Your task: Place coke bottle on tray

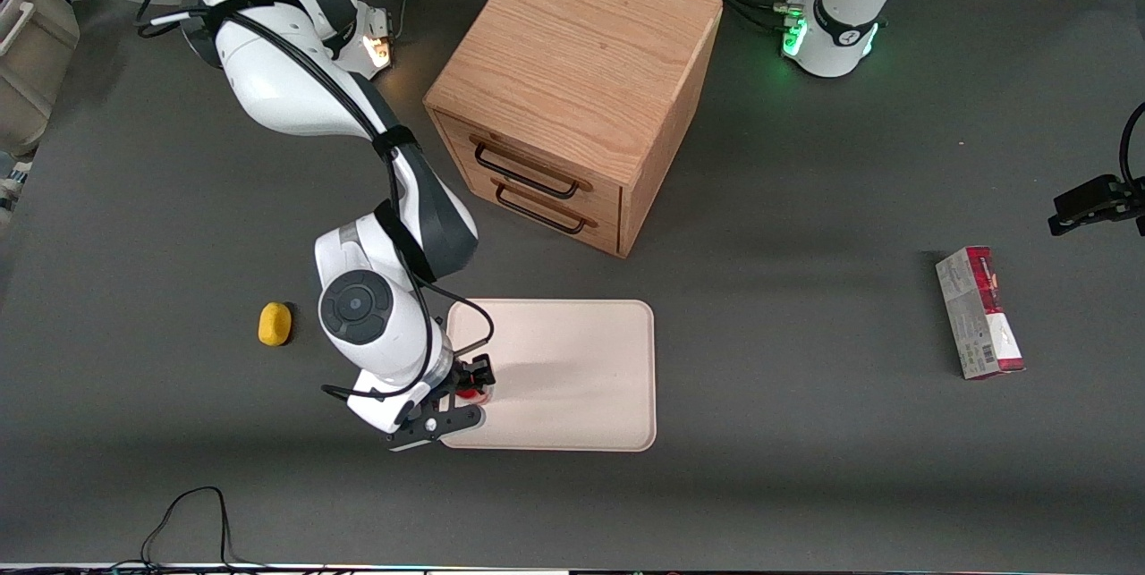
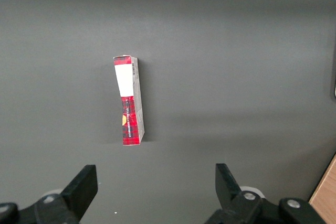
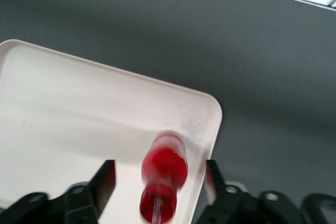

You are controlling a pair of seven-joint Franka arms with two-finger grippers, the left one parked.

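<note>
1. Grey matte tabletop (image 1: 805, 199): flat, with plenty of bare room round the work area.
2. Oak-coloured wooden drawer cabinet (image 1: 572, 65): farther from the front camera than the tray and well apart from it. I don't count it as an obstruction.
3. Large flat cream-beige rectangular tray (image 1: 581, 360) with rounded corners and a low rim: its surface is bare apart from the bottle. The claw sits over the corner toward the working arm's end, nearest the front camera, where there's a faint grey smudge.
4. Red-and-grey rectangular carton (image 1: 979, 311): lying flat toward the parked arm's end, well clear.
5. Right arm's black two-finger gripper (image 1: 467, 394): spread wide, pinching nothing. I see a gap between each finger (image 3: 105, 179) and the bottle.
6. Small bright red coke bottle (image 3: 164, 169) with a red cap: it's straight between the fingers, inside the tray rim and close to that corner.
   - Its long axis runs roughly along the claw's approach line, so I read it as upright on the tray.
   - It looks smeared in the wrist view, so I can't confirm it has settled.
   - My call is that the next move is a sideways swing, well clear of the tray.
7. Small yellow lump (image 1: 275, 324): on the table beside the arm, off the tray, and not relevant.
</note>
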